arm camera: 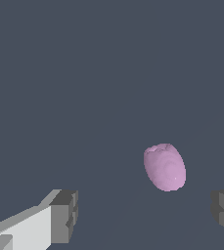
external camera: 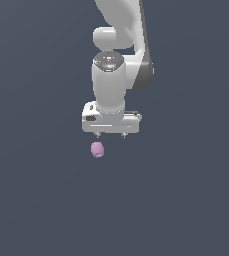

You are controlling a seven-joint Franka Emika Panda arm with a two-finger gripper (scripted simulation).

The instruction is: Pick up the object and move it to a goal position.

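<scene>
- One pincer (external camera: 110,135) hangs with its jaws spread wide, gripping nothing.
- One pink-lilac object (external camera: 97,149) lies on the surface just beneath, apart from both fingertips (arm camera: 64,216).

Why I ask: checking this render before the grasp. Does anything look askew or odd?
Nothing stands out. The pink object lies intact on the plain floor, and the gripper hangs open above it, not touching, with the object off-centre between the fingers.
</scene>
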